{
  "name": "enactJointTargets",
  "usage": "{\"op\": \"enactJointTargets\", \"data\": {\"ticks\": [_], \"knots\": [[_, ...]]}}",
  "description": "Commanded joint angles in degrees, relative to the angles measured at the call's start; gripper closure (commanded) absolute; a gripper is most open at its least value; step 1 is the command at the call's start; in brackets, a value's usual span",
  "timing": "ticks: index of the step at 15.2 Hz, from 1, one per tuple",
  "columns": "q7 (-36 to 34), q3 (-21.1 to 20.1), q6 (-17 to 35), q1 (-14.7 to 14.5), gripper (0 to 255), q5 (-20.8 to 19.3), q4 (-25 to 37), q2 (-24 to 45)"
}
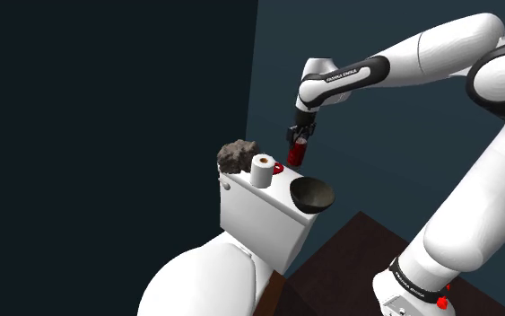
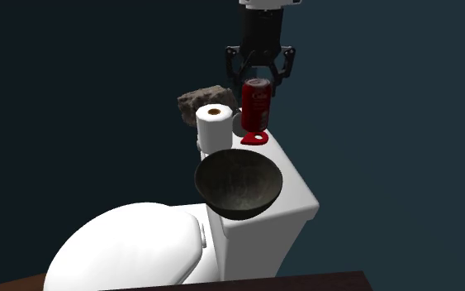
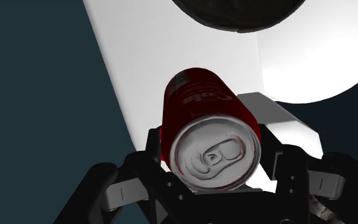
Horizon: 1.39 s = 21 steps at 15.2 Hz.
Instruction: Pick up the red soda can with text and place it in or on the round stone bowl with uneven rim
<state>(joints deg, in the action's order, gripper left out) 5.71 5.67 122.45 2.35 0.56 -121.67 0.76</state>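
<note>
The red soda can with pale lettering hangs upright above the far end of the white toilet tank lid, lifted off it. My black gripper is shut on the can's top from above. In the wrist view the fingers clasp the can just below its silver lid. The dark stone bowl with its uneven rim sits at the near end of the lid in the second exterior view. In the shoulder view the can is up and left of the bowl.
A toilet paper roll stands on the lid left of can and bowl in the shoulder view, with a rough brown rock behind it. A small red flat piece lies under the can. The toilet seat is below. A dark wooden platform supports my base.
</note>
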Motion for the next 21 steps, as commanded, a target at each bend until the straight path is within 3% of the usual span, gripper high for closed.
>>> {"op": "enactJointTargets", "data": {"ticks": [1, 10, 21], "knots": [[-0.2, -0.1, -1.5, -0.1, 255, -0.1, 0.9, -0.5], [-0.4, -0.1, -7.6, -0.1, 255, -0.3, 5.0, -2.6], [-5.5, -3.2, -12.1, -1.4, 255, -1.4, -15.9, -28.0]]}}
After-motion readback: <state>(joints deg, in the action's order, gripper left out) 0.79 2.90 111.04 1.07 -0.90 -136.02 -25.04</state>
